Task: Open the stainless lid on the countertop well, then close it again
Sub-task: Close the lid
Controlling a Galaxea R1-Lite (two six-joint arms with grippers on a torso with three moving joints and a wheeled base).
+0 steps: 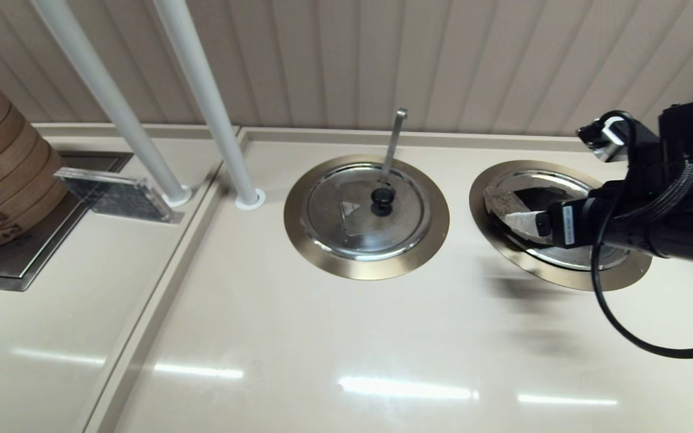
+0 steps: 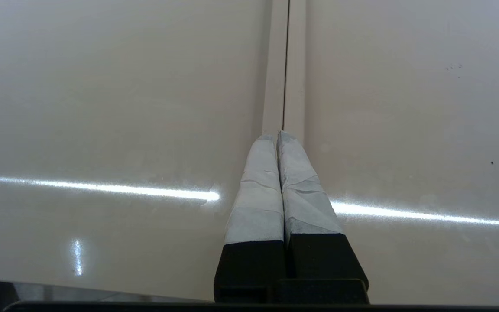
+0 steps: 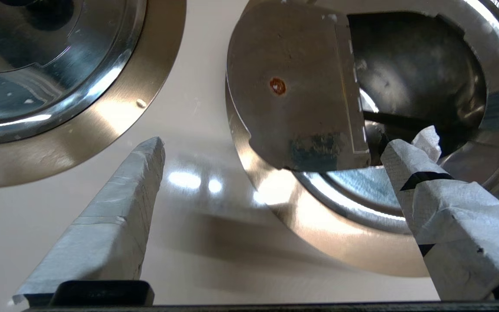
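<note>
Right tool point(image 3: 271, 151), tape-wrapped fingers wide apart, hovers beside the round stainless lid point(image 3: 293, 86), whose folded wedge stands raised over the bronze-collared countertop well point(image 1: 503, 237), presumably clearing it for reclosing; left tool point(image 2: 277, 138) parked, fingers together.

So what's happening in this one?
The right arm is working at the right-hand countertop well. Its steel lid has one folding section tipped up, so the dark inside of the well shows. The right claw is open, one finger beside the raised flap's edge, not gripping it. The left claw is shut and parked over bare counter. The other lid, with a ladle handle sticking out, sits closed.
</note>
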